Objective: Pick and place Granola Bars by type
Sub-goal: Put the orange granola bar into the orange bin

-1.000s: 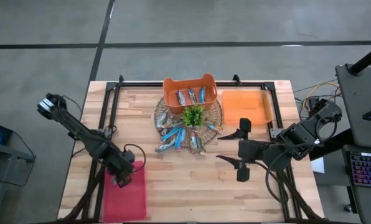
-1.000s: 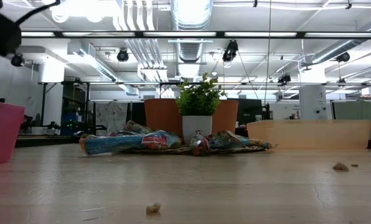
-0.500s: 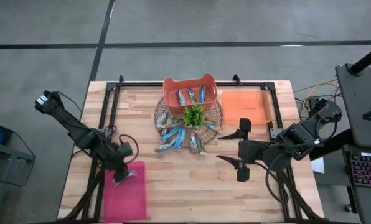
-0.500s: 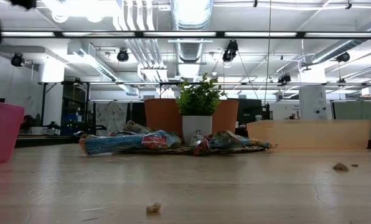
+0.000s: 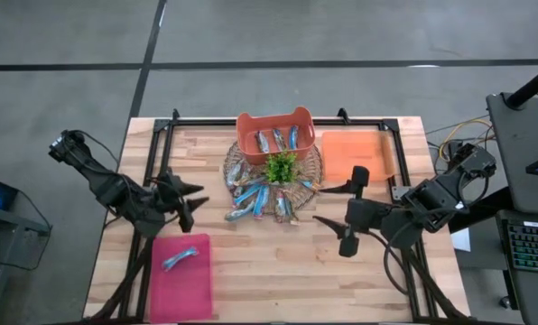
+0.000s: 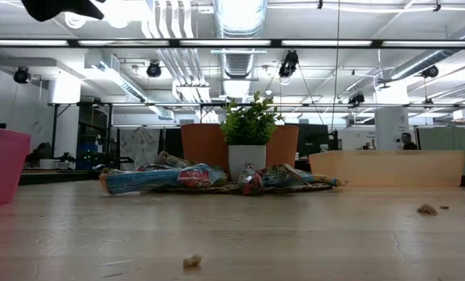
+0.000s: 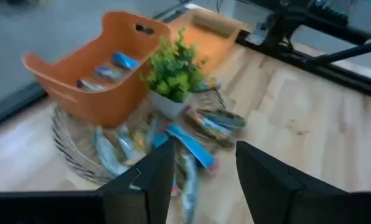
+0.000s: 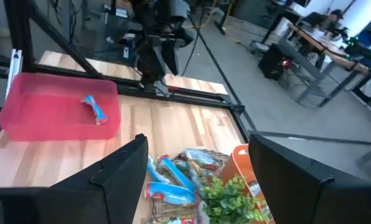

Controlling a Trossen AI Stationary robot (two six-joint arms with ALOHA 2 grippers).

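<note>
Sort layout: pink bin (image 5: 180, 280) at near-left of wooden table (image 5: 251, 271) holds one blue bar (image 5: 180, 259), alone on its floor, so prob. the bin for blue type. Orange basket (image 5: 275, 134) at far centre holds a few bars (image 5: 277, 140), wrappers mixed blue/silver-ish, type hard to tell. Orange tray (image 5: 357, 155) far right, contents not visible.

Unsorted granola bars (image 5: 262, 197) lie heaped on wicker mat (image 5: 312, 162) around small potted plant (image 5: 282, 167), most on its near side; blue + brownish mixed.

Left gripper (image 5: 186, 199): off table surface, betw. pink bin and heap, pointing at heap; fingers (image 7: 260, 177) apart, nothing held. Judged: lining up for next pick.

Right gripper (image 5: 337, 217): right of heap, aimed left, fingers wide apart, empty, waiting.
</note>
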